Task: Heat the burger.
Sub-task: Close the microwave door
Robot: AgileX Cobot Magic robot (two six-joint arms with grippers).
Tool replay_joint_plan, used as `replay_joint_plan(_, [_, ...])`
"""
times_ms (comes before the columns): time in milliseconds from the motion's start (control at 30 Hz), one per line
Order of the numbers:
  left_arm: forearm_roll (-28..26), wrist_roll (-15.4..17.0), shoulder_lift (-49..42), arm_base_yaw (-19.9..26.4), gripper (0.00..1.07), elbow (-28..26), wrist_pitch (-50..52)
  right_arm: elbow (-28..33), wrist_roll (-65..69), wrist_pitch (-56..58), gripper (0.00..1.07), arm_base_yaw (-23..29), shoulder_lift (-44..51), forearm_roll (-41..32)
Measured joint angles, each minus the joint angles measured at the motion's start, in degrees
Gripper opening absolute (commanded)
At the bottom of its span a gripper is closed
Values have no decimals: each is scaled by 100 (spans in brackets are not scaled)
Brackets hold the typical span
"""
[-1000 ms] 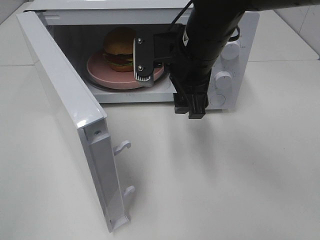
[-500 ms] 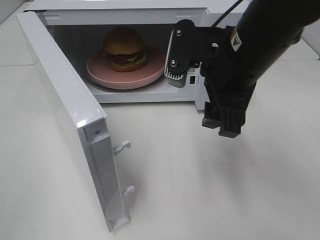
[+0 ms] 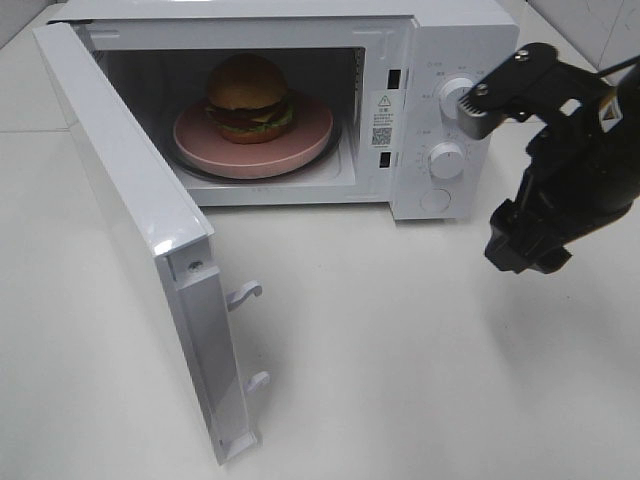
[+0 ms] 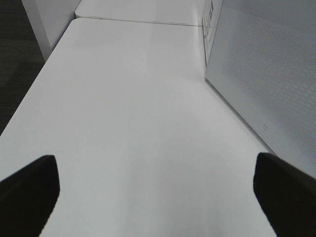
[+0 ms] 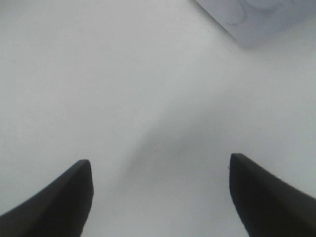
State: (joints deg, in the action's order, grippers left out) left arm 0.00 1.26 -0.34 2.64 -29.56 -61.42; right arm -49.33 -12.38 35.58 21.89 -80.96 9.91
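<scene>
Inside the microwave point(image 3: 400, 40) the burger point(image 3: 248, 95) sits on the pink plate point(image 3: 290, 155), so loading looks done, while the door point(image 3: 130, 210) hangs wide open. Shutting that door is the step in hand, as I judge it, then turning a dial point(image 3: 446, 160). Off to the control-panel side, the right gripper point(image 3: 525, 250) hovers above the table point(image 3: 400, 350), its fingers apart and empty. The left gripper point(image 4: 158, 192), fingers spread wide with nothing between them, sits just outside the door's outer face, a fair place to push it closed in one steady swing.
</scene>
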Motion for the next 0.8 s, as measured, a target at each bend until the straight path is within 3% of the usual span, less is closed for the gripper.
replay_joint_plan(67, [0,0,0,0,102,0,0,11,138,0,76,-132,0,0])
replay_joint_plan(233, [0,0,0,0,102,0,0,46,1238,63,76,-1054,0,-6])
replay_joint_plan(400, [0,0,0,0,102,0,0,46,1530,458,76,-1501,0,-69])
replay_joint_plan(600, [0,0,0,0,102,0,0,46,1392,1152,76,-1587,201,-372])
replay_joint_plan(800, [0,0,0,0,102,0,0,103,1369,1541,76,-1587,1100,-464])
